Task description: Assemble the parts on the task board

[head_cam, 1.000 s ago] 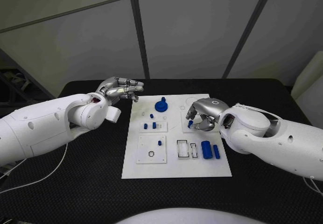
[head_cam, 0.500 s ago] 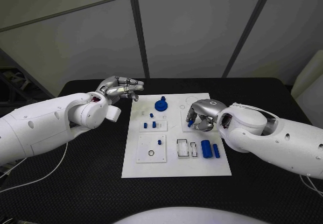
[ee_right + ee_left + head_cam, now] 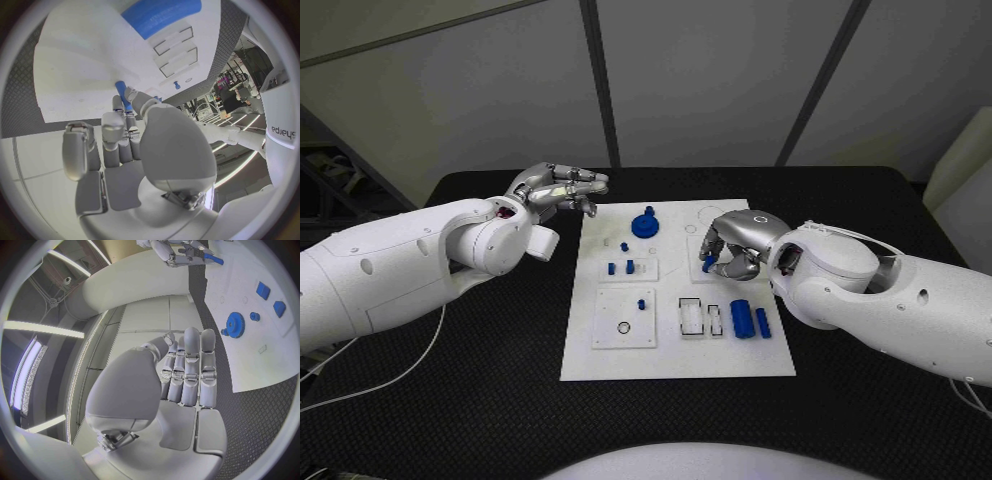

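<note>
I have the flat white rectangular task board (image 3: 678, 350) lying mid-table on the black cloth-covered table (image 3: 473, 360), and over its right side sits my right hand (image 3: 733, 245). Its silver fingers are clamped on a small blue peg-like part (image 3: 708, 264), pinched near the tips, just above the board's upper right plate. My left hand (image 3: 557, 192) hovers off the board's upper left corner, fingers curled in together with nothing in them.

On the board lie the blue gear-shaped part (image 3: 645, 224), two upright blue pegs (image 3: 622, 268) in the left middle plate, and a blue cylinder with a slimmer blue bar beside it (image 3: 750, 321) at the right edge.

My worry is the pinch: the peg is gripped close to its end, so I judge that any tilt as it meets its hole could jam it or flick it out across the board.

Against the picture a second ago, the right hand has barely moved; the left has stayed put.
</note>
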